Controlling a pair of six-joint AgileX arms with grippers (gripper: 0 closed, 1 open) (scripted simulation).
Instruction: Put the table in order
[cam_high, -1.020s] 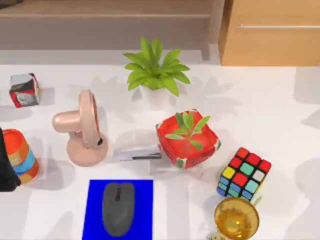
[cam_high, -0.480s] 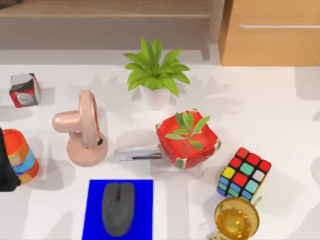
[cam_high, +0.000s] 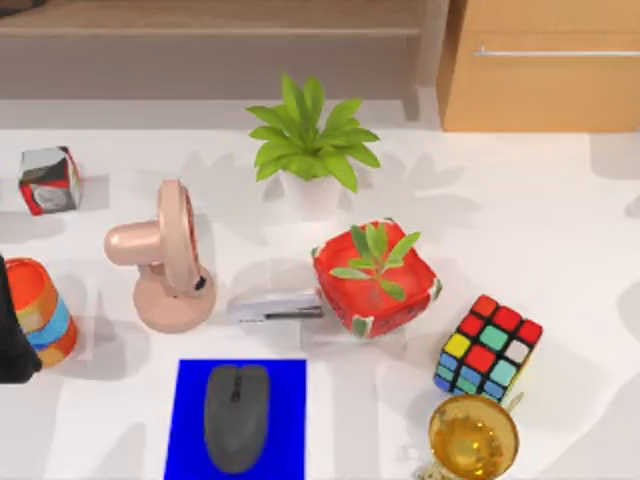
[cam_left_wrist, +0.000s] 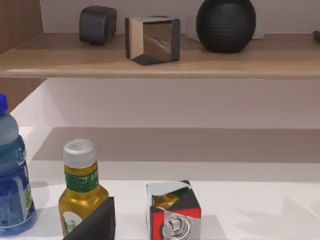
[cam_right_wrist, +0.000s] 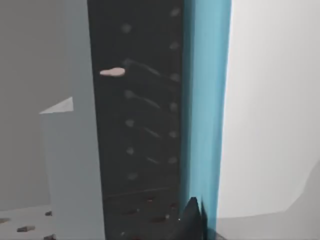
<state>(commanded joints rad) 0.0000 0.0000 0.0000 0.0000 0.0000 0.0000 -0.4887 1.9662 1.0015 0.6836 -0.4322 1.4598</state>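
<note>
White table spans the top view, cluttered. Left arm dark at far left edge beside a striped cup; finger state cannot be told. Pink fan, stapler, red planter, puzzle cube mid-table. Grey mouse on blue mat, near edge.

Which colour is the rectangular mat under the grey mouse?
Plain bright blue rectangular mat, clearest in the top view.
</note>
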